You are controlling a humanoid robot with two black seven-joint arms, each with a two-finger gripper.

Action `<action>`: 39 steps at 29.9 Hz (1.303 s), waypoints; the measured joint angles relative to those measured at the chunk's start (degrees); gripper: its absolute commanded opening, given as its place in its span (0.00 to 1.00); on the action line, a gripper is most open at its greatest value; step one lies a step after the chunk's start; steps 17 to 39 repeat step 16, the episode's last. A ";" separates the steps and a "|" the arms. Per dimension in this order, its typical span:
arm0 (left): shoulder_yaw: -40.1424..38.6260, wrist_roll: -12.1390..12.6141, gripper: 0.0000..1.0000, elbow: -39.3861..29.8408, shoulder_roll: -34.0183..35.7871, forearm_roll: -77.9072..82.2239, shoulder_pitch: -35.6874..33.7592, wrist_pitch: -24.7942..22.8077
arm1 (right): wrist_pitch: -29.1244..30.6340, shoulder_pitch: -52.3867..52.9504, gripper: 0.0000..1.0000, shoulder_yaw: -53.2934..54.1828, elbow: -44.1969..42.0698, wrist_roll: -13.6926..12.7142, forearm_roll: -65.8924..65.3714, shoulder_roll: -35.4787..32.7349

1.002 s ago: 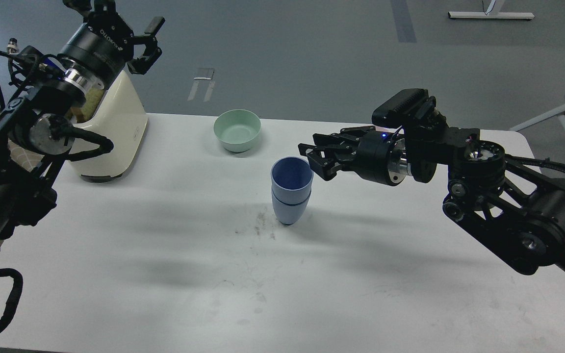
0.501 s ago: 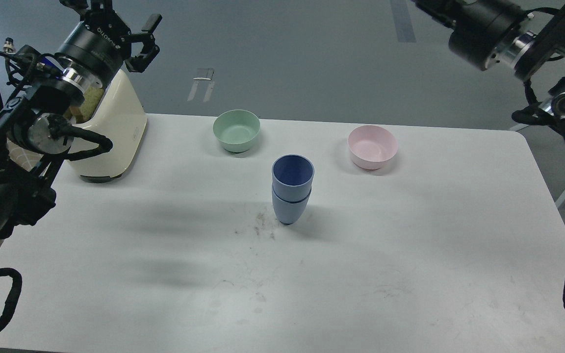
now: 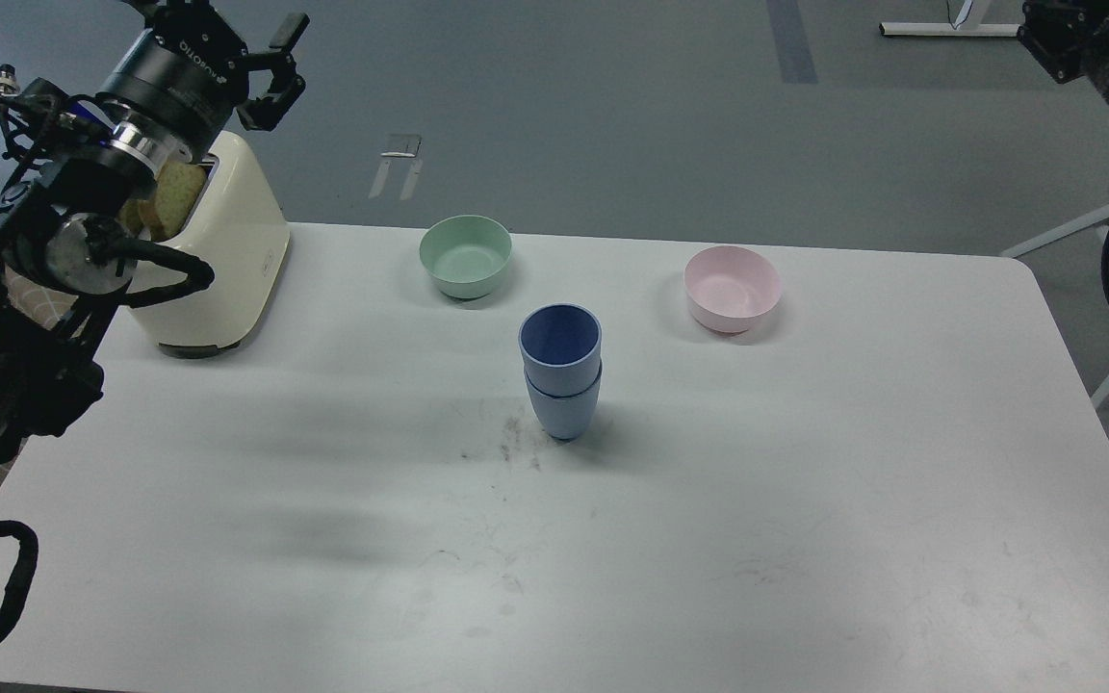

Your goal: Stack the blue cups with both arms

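Your two blue cups (image 3: 561,371) stand nested one inside the other near the middle of the white table (image 3: 805,539), upright, the upper cup's dark inside open to the camera and its rim sitting a little left of where it was half a second ago. Nothing touches the stack. Behind it to the left sits the pale green bowl (image 3: 466,255), and behind it to the right the pink bowl (image 3: 733,287), which your right arm hid a second ago and which now shows in full. Your left gripper (image 3: 266,63) hangs high at the upper left, above the cream toaster (image 3: 227,260) — its fingers spread apart and holding nothing, much as in the earlier frames, though the wrist has risen slightly, so that the slice of bread (image 3: 165,197) in the toaster's slot now shows. Your right arm (image 3: 1098,48) has gone from reaching in beside the cups to the far upper right corner, well apart from the table — only a dark stub of it remains in view, and its gripper has passed partly out of the picture, so you cannot tell from here how its fingers stand. Faint scuff marks (image 3: 511,443) lie on the table just left of the stack's base.
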 measured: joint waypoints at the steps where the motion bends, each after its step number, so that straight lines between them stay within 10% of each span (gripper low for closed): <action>1: 0.00 0.00 0.98 0.00 0.01 0.00 0.02 -0.03 | 0.00 -0.50 1.00 0.72 -0.87 0.00 2.13 -0.08; 39: -1.88 0.00 0.98 0.10 -0.58 -0.09 0.25 0.01 | 0.01 -4.01 1.00 2.19 -3.24 0.04 12.62 0.20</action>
